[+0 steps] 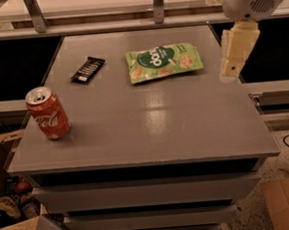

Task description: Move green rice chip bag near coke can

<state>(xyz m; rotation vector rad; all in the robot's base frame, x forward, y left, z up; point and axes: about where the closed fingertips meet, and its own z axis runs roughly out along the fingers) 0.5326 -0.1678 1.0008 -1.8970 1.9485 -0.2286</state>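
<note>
Coke can [48, 114] front-left on table [151, 136], chip bag [163, 62] back-centre, hand [230, 69] just right of bag
</note>
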